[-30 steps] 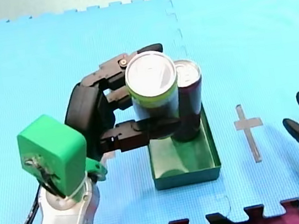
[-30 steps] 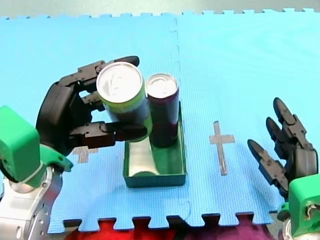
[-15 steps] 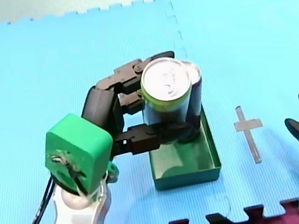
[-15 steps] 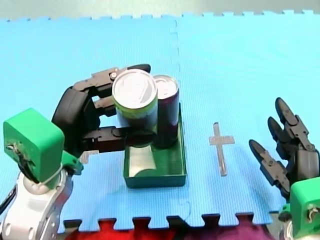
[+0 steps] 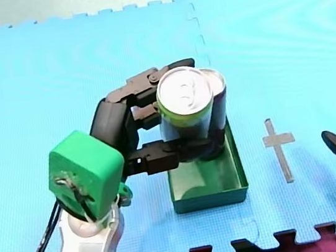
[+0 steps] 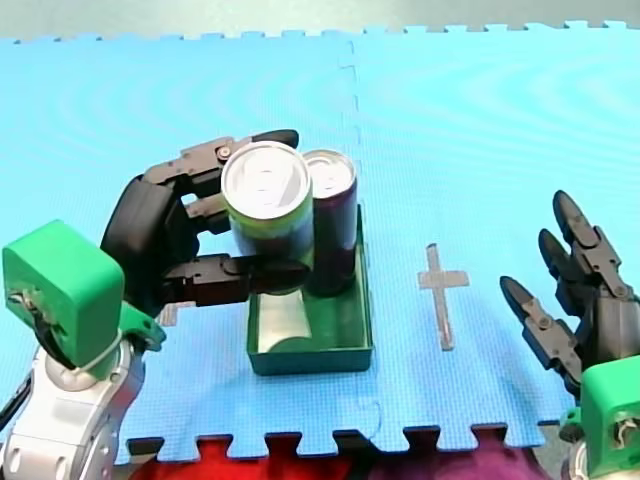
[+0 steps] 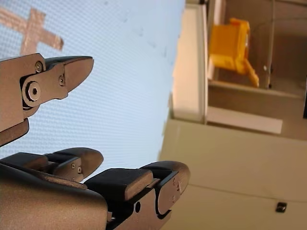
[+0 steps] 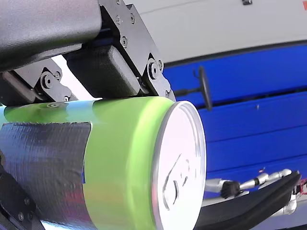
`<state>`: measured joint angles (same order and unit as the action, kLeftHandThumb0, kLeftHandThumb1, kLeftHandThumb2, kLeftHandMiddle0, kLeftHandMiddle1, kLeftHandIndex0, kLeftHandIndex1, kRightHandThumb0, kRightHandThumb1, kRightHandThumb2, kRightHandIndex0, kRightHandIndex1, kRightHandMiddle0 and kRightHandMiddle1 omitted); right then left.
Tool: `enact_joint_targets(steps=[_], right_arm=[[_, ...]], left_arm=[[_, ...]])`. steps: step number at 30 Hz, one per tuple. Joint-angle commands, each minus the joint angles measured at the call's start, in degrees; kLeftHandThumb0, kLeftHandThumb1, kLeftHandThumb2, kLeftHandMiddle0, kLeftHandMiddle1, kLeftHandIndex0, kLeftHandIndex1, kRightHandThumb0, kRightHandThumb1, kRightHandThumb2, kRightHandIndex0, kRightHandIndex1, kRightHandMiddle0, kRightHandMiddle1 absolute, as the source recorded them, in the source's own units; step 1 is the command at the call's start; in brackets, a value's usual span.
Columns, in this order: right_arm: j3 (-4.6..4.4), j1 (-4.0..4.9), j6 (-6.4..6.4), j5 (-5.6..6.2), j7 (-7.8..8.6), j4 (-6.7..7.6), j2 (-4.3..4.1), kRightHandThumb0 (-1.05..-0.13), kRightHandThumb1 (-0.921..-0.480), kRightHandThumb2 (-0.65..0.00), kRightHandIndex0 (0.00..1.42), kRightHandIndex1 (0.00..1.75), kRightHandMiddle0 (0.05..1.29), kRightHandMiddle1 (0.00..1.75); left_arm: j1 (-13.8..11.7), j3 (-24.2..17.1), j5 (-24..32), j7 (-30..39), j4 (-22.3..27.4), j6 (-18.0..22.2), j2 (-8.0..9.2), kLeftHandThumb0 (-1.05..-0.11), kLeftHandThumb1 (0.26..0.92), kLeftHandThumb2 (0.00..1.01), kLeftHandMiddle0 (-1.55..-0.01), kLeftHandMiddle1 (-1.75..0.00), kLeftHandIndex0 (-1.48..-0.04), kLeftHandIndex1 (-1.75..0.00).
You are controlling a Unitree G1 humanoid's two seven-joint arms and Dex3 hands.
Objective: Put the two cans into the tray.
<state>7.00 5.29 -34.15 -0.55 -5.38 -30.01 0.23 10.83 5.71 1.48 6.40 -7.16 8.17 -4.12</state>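
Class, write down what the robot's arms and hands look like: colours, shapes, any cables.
The left hand, gripping the green can, has black jointed fingers with screws. Its wrist carries a green boxy block above a silver-white forearm, with a black cable alongside. The right hand, at the mat's right edge, has the same black fingers and green block.

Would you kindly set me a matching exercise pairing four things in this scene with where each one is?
Things:
1. green can
2. purple can
3. tape cross
4. right hand

Places:
A. on the mat, right of the tray
B. upright in the tray's far end
C. at the mat's right edge, holding nothing
D. gripped by the left hand

Pairs: 1-D, 2-B, 3-A, 4-C.
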Motion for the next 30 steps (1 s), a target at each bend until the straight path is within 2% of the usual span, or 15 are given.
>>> enact_joint_targets(steps=[1,5,9,17,23,30], right_arm=[[0.03,-0.39,0.54,0.12,-0.11,1.05,-0.23,-1.048,-0.921,-0.021,0.50,0.00,0.44,0.00],[0.02,-0.47,1.01,0.04,-0.11,1.52,-0.31,-1.048,-0.921,-0.024,0.50,0.00,0.44,0.00],[0.09,-0.49,1.31,0.02,0.01,1.85,-0.55,-1.048,-0.921,-0.028,0.50,0.00,0.44,0.00],[0.07,-0.51,1.68,-0.15,0.22,2.25,-1.04,-1.048,-0.921,-0.034,0.50,0.00,0.44,0.00],[0.03,-0.51,1.20,-0.28,0.29,2.01,-1.30,-1.048,-0.921,-0.037,0.49,0.00,0.44,0.00],[0.05,-0.58,1.29,-0.20,0.30,2.31,-1.34,-1.048,-0.921,-0.037,0.49,0.00,0.44,0.00]], left_arm=[[0.07,-0.28,-0.10,0.04,-3.43,0.80,0.12,-0.412,0.728,0.00,-1.38,0.00,-1.28,0.00],[0.72,-0.88,0.61,0.33,-7.38,3.95,-0.03,-0.412,0.727,0.00,-1.38,0.00,-1.28,0.00],[1.05,-1.13,0.88,0.20,-8.52,5.30,-0.17,-0.412,0.728,0.00,-1.38,0.00,-1.27,0.00],[1.17,-1.63,0.99,0.00,-8.96,5.88,-0.63,-0.414,0.729,0.00,-1.37,0.00,-1.27,0.00],[1.27,-1.97,1.01,0.08,-9.94,6.34,-0.79,-0.416,0.730,0.00,-1.37,0.00,-1.27,0.00],[1.32,-2.45,1.54,0.47,-10.54,6.55,-1.02,-0.416,0.730,0.00,-1.38,0.00,-1.27,0.00]])
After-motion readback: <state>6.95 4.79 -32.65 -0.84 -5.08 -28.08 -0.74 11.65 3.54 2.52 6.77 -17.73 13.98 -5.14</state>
